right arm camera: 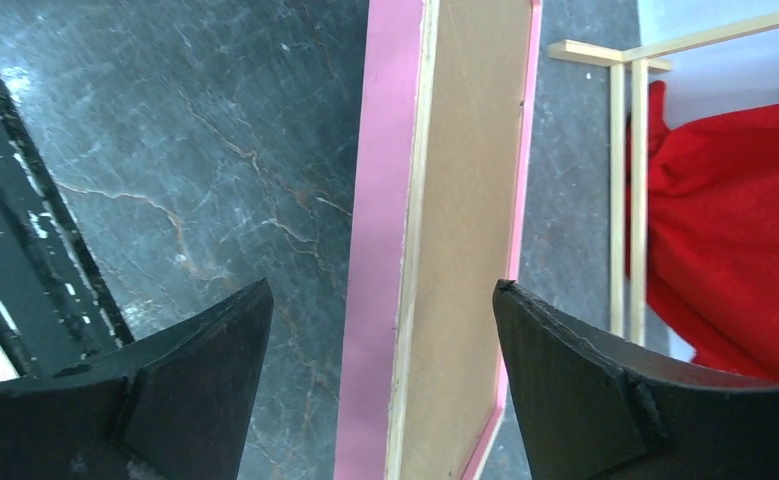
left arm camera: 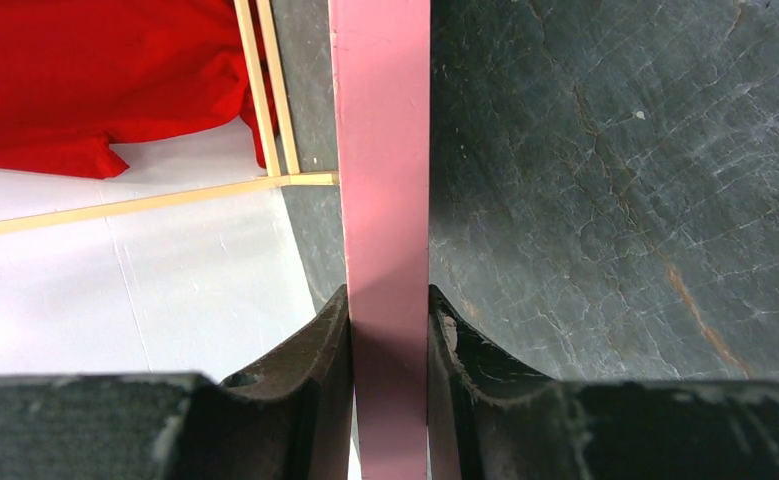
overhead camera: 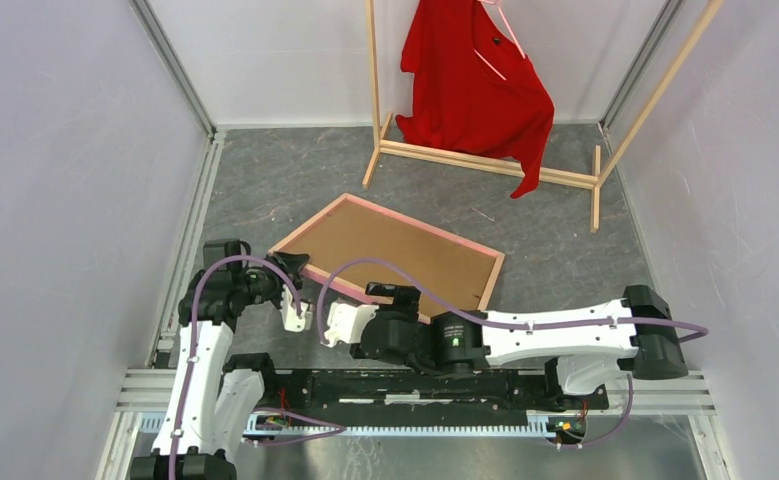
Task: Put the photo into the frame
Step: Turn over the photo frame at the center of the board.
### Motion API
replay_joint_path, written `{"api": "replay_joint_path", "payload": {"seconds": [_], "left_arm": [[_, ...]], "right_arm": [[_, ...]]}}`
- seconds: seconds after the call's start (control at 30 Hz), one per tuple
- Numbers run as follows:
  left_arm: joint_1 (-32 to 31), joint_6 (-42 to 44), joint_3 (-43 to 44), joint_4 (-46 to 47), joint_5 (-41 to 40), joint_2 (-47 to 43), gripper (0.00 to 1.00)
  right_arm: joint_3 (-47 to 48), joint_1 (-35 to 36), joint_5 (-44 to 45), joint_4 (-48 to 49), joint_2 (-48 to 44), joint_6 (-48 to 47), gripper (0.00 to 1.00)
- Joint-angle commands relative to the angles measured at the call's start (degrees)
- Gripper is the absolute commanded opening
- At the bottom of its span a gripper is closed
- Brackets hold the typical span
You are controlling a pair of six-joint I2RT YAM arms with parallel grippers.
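The frame [overhead camera: 435, 238] lies back-up on the grey table, its pink rim around a brown backing board [overhead camera: 390, 250], with the near-left side lifted. My left gripper [overhead camera: 287, 265] is shut on the frame's left corner. In the left wrist view the pink edge [left arm camera: 380, 180] is pinched between the fingers [left arm camera: 305, 380]. My right gripper [overhead camera: 389, 293] is open and straddles the frame's near edge. In the right wrist view the pink edge [right arm camera: 380, 250] and the board [right arm camera: 465, 220] stand between the spread fingers [right arm camera: 195, 370], touching neither. The photo is not in view.
A wooden clothes rack [overhead camera: 485, 160] with a red shirt [overhead camera: 470, 90] stands at the back of the table, just beyond the frame. White walls close in the left, right and back. The arms' black rail [overhead camera: 415, 385] runs along the near edge.
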Motion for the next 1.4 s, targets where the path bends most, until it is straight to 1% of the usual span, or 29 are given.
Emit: {"api": "replay_joint_path", "payload": {"seconds": [0.0,0.07,0.13,0.3,0.47,0.5,0.53,0.57,0.6,0.63,0.73,0.8,0.87,0.93,0.97,1.0,1.03,1.07,1.13,1.2,1.23,1.3,1.37], "left_arm": [[-0.29,1.87,3.92,2.19,3.84,-0.74,0.23],[-0.3,1.39,4.19,2.25,3.78,-0.8,0.23],[-0.3,1.06,4.24,2.24,3.62,-1.1,0.23],[-0.3,0.13,4.25,2.25,3.35,-1.42,0.23],[-0.3,-0.75,4.81,2.59,4.11,-1.45,0.26],[-0.3,-2.0,4.94,3.51,4.55,-1.77,0.3],[-0.3,-3.09,4.98,4.42,4.84,-2.04,0.41],[-0.3,-5.11,4.98,5.57,5.06,-2.3,0.61],[-0.3,-6.74,5.29,6.79,5.1,-2.63,0.94],[-0.3,-8.45,5.91,7.16,5.11,-2.65,0.99],[-0.26,-16.41,9.35,7.98,4.5,-1.8,1.0],[-0.21,-23.48,11.94,9.06,3.34,-0.89,1.0],[-0.21,-32.61,14.13,11.5,2.16,-0.02,1.0],[-0.21,-42.05,16.79,13.79,0.56,1.45,1.0],[-0.21,-45.82,19.33,13.23,0.02,2.93,1.0],[-0.14,-47.95,20.68,12.82,-0.4,3.71,1.0],[-0.13,-51.96,23.14,11.91,-0.85,5.35,1.0],[-0.13,-53.51,24.56,11.05,-1.54,6.11,1.0],[-0.12,-61.56,28.75,10.67,-4.51,9.65,1.0],[-0.07,-68.82,32.86,10.11,-8.89,13.2,1.0],[-0.07,-70.6,35.46,8.35,-10.0,14.87,1.0],[-0.04,-73.9,39.07,5.14,-9.92,16.98,1.0],[0.09,-79.35,39.89,6.3,-9.83,17.18,1.0]], "right_arm": [[-0.12,1.07,8.01,3.34,1.77,-4.31,0.85],[-0.26,1.09,8.35,4.04,2.13,-5.03,0.79],[-0.7,1.09,8.87,4.98,2.02,-5.69,0.69],[-0.93,1.04,11.0,5.77,1.97,-5.53,0.36],[-1.08,1.12,12.79,6.72,1.41,-4.46,0.22],[-1.0,1.06,12.87,6.97,1.1,-4.52,0.2],[-0.57,0.98,12.85,7.02,1.02,-4.63,0.18],[0.31,0.87,12.84,6.77,0.91,-4.64,0.17],[1.51,0.6,12.54,6.06,0.99,-4.51,0.16],[3.33,0.29,12.15,5.15,1.28,-4.19,0.14],[10.02,-1.21,10.42,0.28,3.05,-2.37,0.09],[14.29,-2.47,8.71,-2.82,4.09,-0.82,0.05],[18.43,-4.27,6.39,-5.91,5.09,1.06,0.0],[23.28,-6.12,4.05,-9.06,6.17,2.78,0.0],[26.19,-7.12,3.02,-10.78,6.71,3.68,0.0],[28.85,-7.95,2.35,-12.15,7.08,4.45,0.0],[31.39,-9.02,1.15,-13.65,7.51,5.34,0.0],[33.48,-9.99,0.34,-14.91,7.82,6.06,0.0],[36.82,-12.43,-1.72,-16.87,8.18,7.82,0.0],[39.11,-15.4,-4.75,-17.67,7.75,8.99,0.0],[39.89,-16.98,-6.9,-17.68,7.38,10.9,0.0],[40.9,-20.43,-11.29,-17.89,6.79,13.39,0.0],[41.52,-24.77,-15.66,-17.76,6.15,15.5,0.0]]}}
